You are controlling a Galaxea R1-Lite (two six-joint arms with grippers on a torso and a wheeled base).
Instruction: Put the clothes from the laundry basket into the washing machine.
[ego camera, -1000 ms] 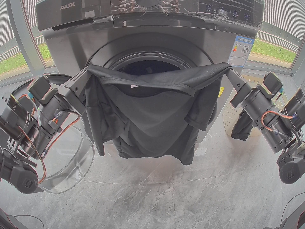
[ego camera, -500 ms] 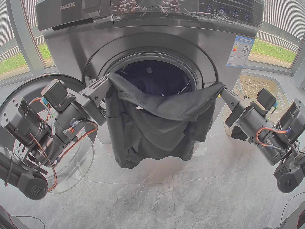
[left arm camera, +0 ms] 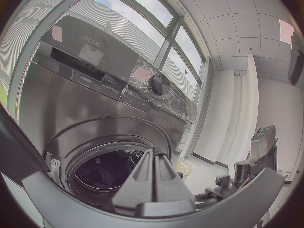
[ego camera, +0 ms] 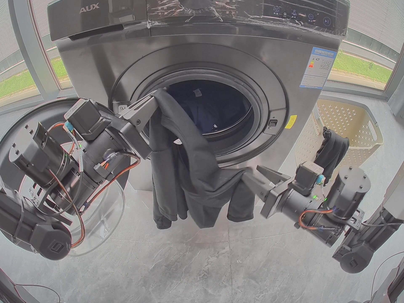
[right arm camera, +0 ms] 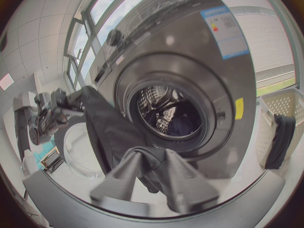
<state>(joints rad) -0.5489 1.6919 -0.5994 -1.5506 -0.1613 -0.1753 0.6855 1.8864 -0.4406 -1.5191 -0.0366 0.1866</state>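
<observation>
Since a second ago the right arm has dropped and swung in to the left, so the black cotton shirt (ego camera: pixel 193 177) no longer stretches across the drum mouth but sags in a bunch below it.

The big grey steel front-loading washing machine (ego camera: pixel 189 51) stands at the far side, its round glass-bowled door (ego camera: pixel 101 219) swung open to the left. Dark clothes (ego camera: pixel 202 110) already lie in the drum, so part of the load looks done. To the right of the machine sits the cream perforated plastic laundry basket (ego camera: pixel 357 123), with one more dark garment (ego camera: pixel 334 148) draped over its near rim, still to be moved.

The shirt is wholly outside the drum. Its upper corner is pinched tight in the left gripper (ego camera: pixel 153 99) at the left rim of the opening. Its lower end is draped over the parted fingers of the right gripper (ego camera: pixel 252 179), near and below the opening. I judge it still has to be lifted in and let go.
</observation>
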